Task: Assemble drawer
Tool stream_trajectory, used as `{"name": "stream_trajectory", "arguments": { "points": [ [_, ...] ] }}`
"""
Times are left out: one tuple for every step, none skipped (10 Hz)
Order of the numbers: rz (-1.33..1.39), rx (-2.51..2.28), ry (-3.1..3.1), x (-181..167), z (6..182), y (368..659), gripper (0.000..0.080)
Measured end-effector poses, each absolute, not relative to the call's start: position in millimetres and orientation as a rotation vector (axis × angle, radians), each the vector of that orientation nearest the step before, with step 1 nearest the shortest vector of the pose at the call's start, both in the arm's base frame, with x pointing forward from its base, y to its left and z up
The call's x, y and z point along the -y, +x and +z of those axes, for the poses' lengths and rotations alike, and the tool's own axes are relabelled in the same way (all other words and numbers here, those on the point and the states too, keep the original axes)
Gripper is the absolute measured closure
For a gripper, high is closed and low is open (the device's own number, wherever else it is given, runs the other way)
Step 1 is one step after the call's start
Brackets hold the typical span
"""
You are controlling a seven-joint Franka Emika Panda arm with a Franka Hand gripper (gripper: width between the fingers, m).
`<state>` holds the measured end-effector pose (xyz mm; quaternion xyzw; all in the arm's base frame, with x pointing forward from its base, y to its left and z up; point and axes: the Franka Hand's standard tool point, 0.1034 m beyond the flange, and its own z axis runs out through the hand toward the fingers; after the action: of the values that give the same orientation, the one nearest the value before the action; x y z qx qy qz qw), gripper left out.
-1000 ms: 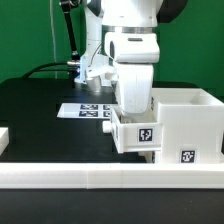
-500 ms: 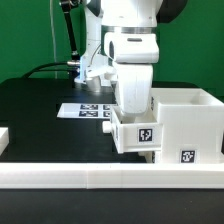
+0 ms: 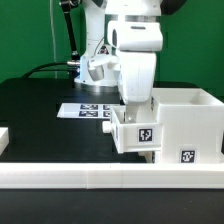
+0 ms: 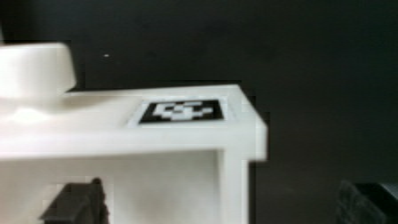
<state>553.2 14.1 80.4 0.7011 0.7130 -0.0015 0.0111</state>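
at the exterior view's far left edge, a small white part (image 3: 4, 137) sits on the black table (image 3: 40, 105), cut off by the frame, so it cannot be identified. a long white wall (image 3: 100, 178) runs across the near side of the table. farther back, near the middle, the marker board (image 3: 88, 111) lies flat on the table with its tags facing up. behind it stands the arm's white base with a small blue light, and a black cable trails off toward the exterior view's left.

right of centre, the arm (image 3: 135, 50) hangs straight down over the drawer. a small tray (image 3: 138, 131) with a tag on its near face sits against the left side of the large housing (image 3: 190, 125), touching it. the housing is open at the top, stands on the table just behind the wall, and carries a tag low on its near face. the arm's lower end is just behind the tray's top edge, with a gripper finger showing in this view.

in the wrist view, a white drawer panel (image 4: 107, 130) with a tag (image 4: 182, 111) on its outer face fills the near field over the black table. the gripper (image 4: 228, 205) shows two dark fingertips (image 4: 75, 203) spread well apart, with white plastic between them; whether they touch it cannot be told.
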Motion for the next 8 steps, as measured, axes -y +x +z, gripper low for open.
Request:
{"name": "stream_trajectory", "arguments": {
  "points": [
    [-0.011,-2.221,2.181,-10.9,91.1,555.0,0.0151],
    [-0.023,-2.214,2.181,-3.6,99.7,556.8,0.0151],
    [-0.033,-2.205,2.186,4.3,106.1,559.2,0.0151],
    [-0.033,-2.221,2.160,16.3,110.1,563.3,0.0151],
    [-0.033,-2.222,2.150,32.2,110.7,566.2,0.0151],
    [-0.037,-2.234,2.144,43.2,105.5,566.1,0.0151],
    [-0.029,-2.243,2.134,51.1,100.9,570.5,0.0151],
    [-0.028,-2.247,2.142,57.0,89.4,568.3,0.0151]
  ]
}}
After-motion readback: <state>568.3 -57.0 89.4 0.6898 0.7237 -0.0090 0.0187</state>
